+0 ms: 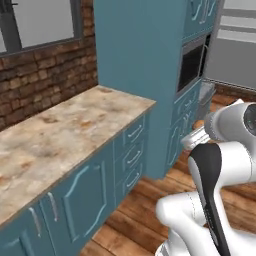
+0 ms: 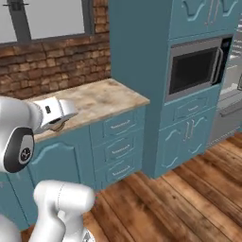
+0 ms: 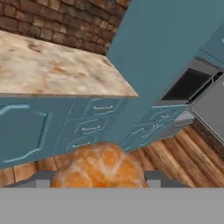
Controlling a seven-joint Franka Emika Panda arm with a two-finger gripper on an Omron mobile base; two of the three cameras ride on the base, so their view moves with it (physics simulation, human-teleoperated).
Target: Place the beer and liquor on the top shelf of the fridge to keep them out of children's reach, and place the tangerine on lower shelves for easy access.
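The tangerine (image 3: 99, 168), round and orange with pale segments, sits at the bottom of the hand view with my gripper (image 3: 98, 180) shut on it, one dark fingertip showing on each side. In the right base view my gripper (image 2: 57, 123) hangs in front of the counter's edge. The grey fridge (image 1: 235, 50) stands at the far right, past the tall cabinet, and also shows as the fridge (image 3: 212, 107) at the right edge of the hand view. Its shelves are not clear from here. The beer and the liquor are out of view.
A marbled counter (image 1: 65, 130) over teal drawers (image 2: 118, 146) runs along the brick wall. A tall teal cabinet (image 1: 137, 55) holds a built-in microwave (image 2: 194, 71). Wooden floor (image 2: 189, 198) lies open toward the fridge.
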